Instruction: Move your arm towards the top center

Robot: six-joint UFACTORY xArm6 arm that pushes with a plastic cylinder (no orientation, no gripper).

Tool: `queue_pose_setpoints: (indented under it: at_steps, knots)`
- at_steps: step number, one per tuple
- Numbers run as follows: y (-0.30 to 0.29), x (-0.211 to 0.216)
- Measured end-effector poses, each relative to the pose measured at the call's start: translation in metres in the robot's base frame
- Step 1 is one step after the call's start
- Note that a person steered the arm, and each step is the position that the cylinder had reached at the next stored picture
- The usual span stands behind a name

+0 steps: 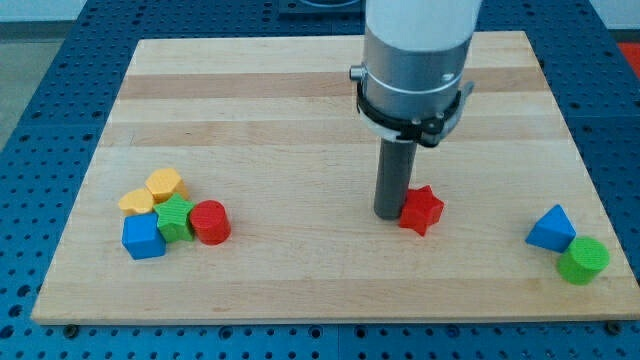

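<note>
My dark rod comes down from the grey arm body (415, 55) near the middle of the wooden board (300, 110). My tip (390, 214) rests on the board, touching the left side of a red star block (421, 210). At the view's lower left is a tight cluster: a yellow hexagon block (165, 184), a yellow block (136, 201), a green star block (176, 217), a red cylinder (210, 222) and a blue cube (143, 238). At the view's lower right lie a blue triangular block (552, 229) and a green cylinder (584, 260).
The board lies on a blue perforated table (40, 120). The arm body hides part of the board's top centre. The green cylinder sits close to the board's right bottom corner.
</note>
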State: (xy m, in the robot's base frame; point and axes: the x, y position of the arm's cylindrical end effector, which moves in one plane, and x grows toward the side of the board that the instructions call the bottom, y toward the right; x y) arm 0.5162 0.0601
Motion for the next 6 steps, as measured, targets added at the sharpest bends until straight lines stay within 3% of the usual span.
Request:
queue_pose_setpoints:
  at_steps: [2,6]
  knots:
    - [0.017,0.012]
    - [0.061,-0.022]
